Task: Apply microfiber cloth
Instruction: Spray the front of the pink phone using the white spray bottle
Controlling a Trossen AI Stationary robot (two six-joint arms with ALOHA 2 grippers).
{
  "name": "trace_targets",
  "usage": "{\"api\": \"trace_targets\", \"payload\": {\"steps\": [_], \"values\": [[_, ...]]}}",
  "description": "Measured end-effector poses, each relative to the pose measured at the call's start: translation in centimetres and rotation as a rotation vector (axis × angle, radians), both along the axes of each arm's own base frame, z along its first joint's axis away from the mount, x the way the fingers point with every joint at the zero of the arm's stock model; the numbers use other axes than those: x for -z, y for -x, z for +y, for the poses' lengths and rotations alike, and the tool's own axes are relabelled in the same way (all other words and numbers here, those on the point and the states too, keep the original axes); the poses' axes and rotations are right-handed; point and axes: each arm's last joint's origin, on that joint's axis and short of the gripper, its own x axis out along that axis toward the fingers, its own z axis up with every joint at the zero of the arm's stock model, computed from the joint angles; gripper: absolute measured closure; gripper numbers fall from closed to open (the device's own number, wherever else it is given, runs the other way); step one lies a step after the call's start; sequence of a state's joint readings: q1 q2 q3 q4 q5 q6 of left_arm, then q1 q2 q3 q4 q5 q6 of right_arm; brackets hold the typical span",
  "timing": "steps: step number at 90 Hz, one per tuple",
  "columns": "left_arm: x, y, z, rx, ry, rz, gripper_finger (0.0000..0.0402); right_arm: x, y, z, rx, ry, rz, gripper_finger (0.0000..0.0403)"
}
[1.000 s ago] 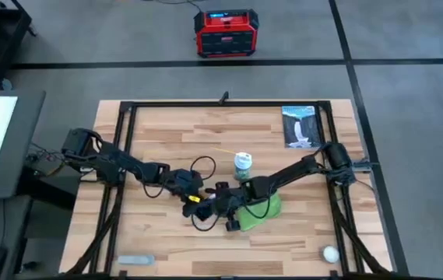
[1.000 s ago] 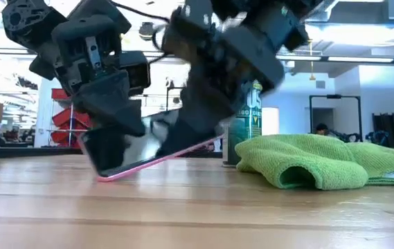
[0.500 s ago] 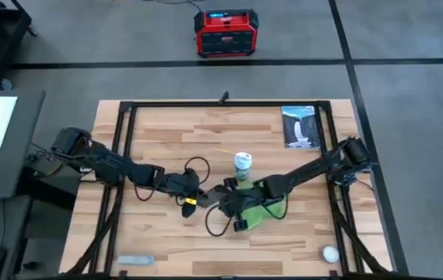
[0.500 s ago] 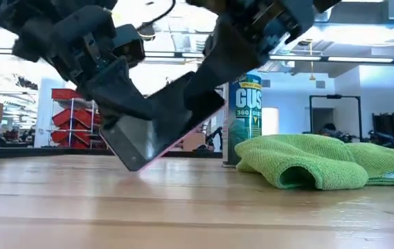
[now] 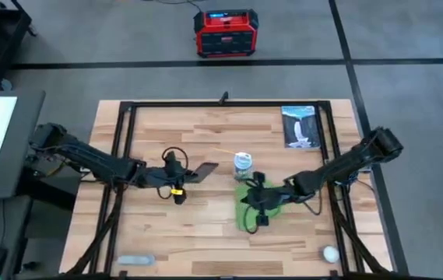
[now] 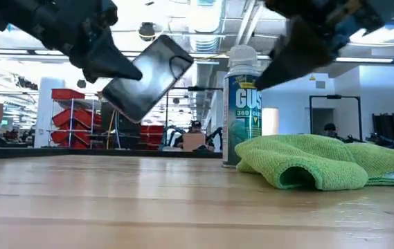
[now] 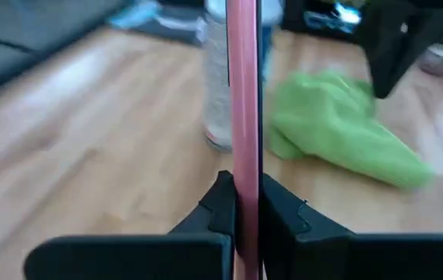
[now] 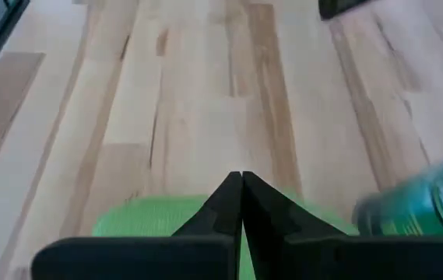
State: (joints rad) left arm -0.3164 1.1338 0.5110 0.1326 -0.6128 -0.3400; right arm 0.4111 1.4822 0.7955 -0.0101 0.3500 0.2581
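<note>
My left gripper point(image 5: 181, 176) is shut on the pink phone point(image 5: 202, 169), which hangs in the air left of the table's middle; in the low view the phone point(image 6: 145, 77) shows its dark screen, well above the wood. The green microfiber cloth point(image 5: 251, 210) lies bunched on the table right of middle, also seen as the cloth point(image 6: 321, 162) in the low view. My right gripper point(image 5: 257, 196) hovers over the cloth with its fingers point(image 8: 229, 208) shut on nothing. In the low view my right gripper point(image 6: 300, 52) is clearly above the cloth. My left gripper pinches the phone by the middle of a long side between its two fingers point(image 7: 219, 207), one on the screen face and one on the back. The fingers come roughly level from the table's left, across the phone's width. The phone is lifted clear and tilted, one end higher.
A green-and-white spray can point(image 5: 242, 163) stands upright just beyond the cloth, between the two grippers. A booklet point(image 5: 300, 126) lies at the far right, a white ball point(image 5: 329, 253) at the near right, and a grey object point(image 5: 135, 260) at the near left. A red box point(image 5: 226, 33) sits on the floor beyond.
My right gripper has let go of the phone and gone toward the table's right edge, over the cloth. My left gripper has gone up and toward the left and far edges with the phone, whose lower end has left the table. The cloth has stayed.
</note>
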Motion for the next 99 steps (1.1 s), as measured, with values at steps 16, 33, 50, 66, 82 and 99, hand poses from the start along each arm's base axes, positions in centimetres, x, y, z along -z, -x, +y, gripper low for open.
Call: {"api": "trace_targets", "payload": {"steps": [16, 33, 50, 66, 82, 99], "values": [[-0.7, 0.4, 0.1, -0.106, -0.089, -0.043, 0.0397, 0.2, 1.8, -0.1, 0.045, -0.021, -0.026, 0.0403], [-0.9, 0.5, 0.5, -0.222, -0.166, -0.049, 0.0397, 0.8, 2.3, -0.2, 0.07, -0.024, -0.017, 0.0403], [-0.6, 0.9, 0.8, -0.339, -0.226, -0.061, 0.0397, 0.4, 2.2, -0.3, 0.096, 0.017, -0.061, 0.0403], [1.2, 1.8, 1.3, -0.371, -0.2, -0.134, 0.0397, -1.3, 2.8, -0.4, 0.062, 0.035, -0.119, 0.0403], [2.9, 3.1, 1.7, -0.375, -0.173, -0.231, 0.0397, -4.4, 5.7, -0.2, -0.049, 0.079, -0.253, 0.0403], [3.6, 3.8, 1.9, -0.311, -0.177, -0.266, 0.0397, -3.4, 10.1, -2.0, -0.099, 0.023, -0.424, 0.0403]]}}
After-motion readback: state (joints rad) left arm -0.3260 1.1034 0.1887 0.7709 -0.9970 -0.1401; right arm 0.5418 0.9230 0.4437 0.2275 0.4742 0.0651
